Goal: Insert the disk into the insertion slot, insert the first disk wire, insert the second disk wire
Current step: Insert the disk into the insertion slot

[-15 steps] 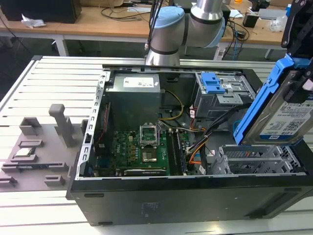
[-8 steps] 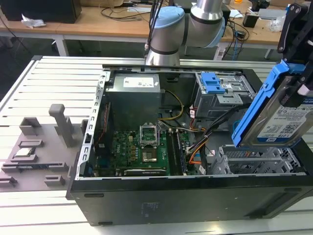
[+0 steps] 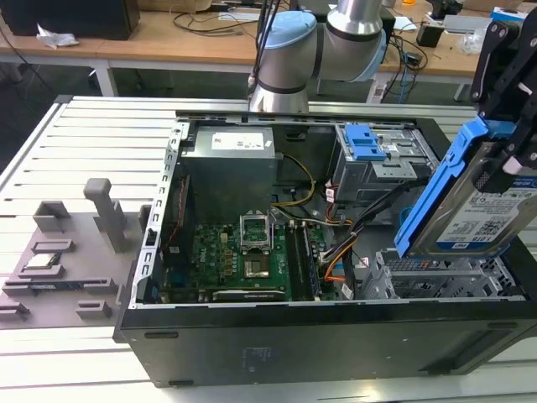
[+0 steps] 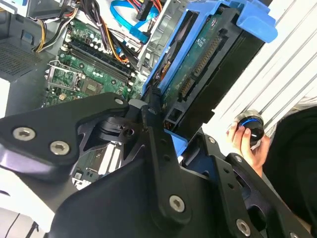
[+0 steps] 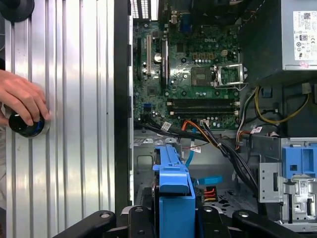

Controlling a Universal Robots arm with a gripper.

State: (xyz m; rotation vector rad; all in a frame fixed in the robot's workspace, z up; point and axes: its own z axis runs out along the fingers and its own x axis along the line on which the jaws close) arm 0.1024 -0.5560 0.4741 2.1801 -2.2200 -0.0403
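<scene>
Over the open case [image 3: 252,344], my gripper [image 3: 503,172] clamps the disk [image 3: 480,217], long axis steeply tilted, lower end toward the slot [image 3: 436,281] below it.

One silver hard drive in a bright blue plastic bracket [image 3: 480,217], one open black computer case [image 3: 336,348], one green motherboard [image 3: 222,260], one person's hand [image 5: 22,99], one round black knob [image 5: 27,127].
</scene>
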